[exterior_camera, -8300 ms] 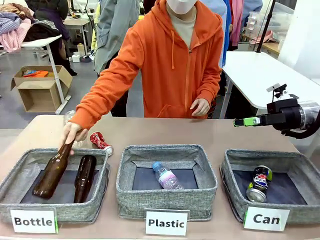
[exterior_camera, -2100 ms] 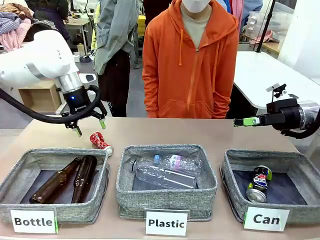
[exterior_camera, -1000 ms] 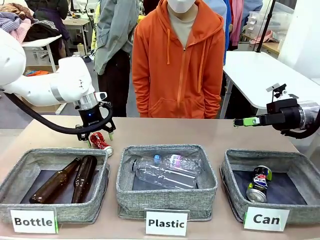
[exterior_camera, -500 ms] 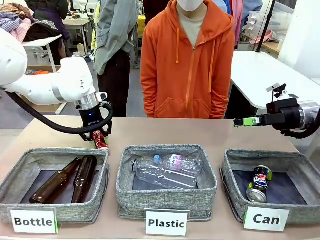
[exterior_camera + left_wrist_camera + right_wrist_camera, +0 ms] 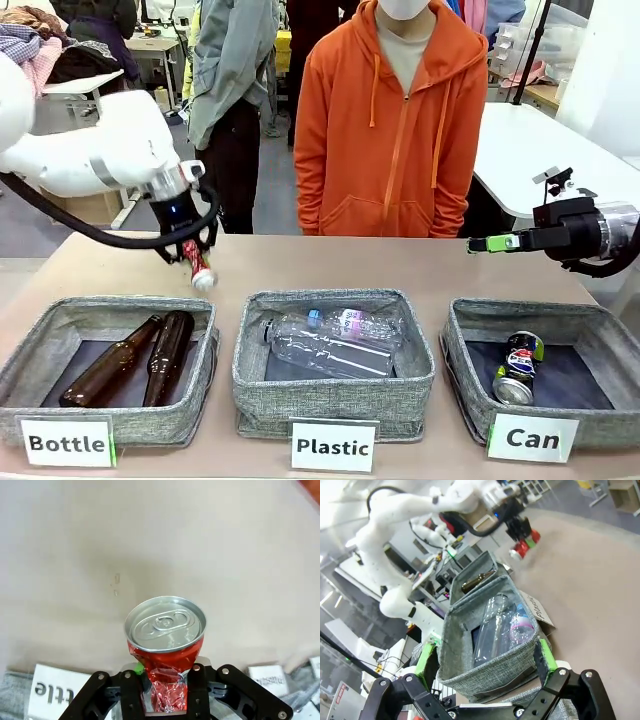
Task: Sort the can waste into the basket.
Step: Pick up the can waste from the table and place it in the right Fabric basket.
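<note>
- Above the far left part of the table (image 5: 420, 262), just beyond the far rim of the "Bottle" bin (image 5: 40, 345), the crushed red-and-white can (image 5: 198, 266) is held clear of the tabletop by the left gripper (image 5: 192, 256).
- The can is clamped at its crumpled red body between the closed fingers, as seen in the left wrist view, where its silver lid with the pull tab (image 5: 165, 625) faces the camera and the beige tabletop lies behind it.
- The can is tilted in the front view, its silver end pointing down and to the right.
- The dark blue-green can (image 5: 518, 367) with the round logo is seen lying in the "Can" basket (image 5: 470, 360) at the near right, on the dark floor, its silver end toward the near wall.
- The right gripper (image 5: 478, 244) is held level above the far right of the table, over the far edge of the "Can" basket, with its green-padded fingers spread wide and nothing between them.
- Two clear plastic bottles (image 5: 330, 342) are contained in the middle "Plastic" bin (image 5: 250, 375).
- Two brown glass bottles (image 5: 140, 358) are laid side by side in the "Bottle" bin.
- At the far side of the table a person in an orange hoodie (image 5: 395, 130) is seen standing.
</note>
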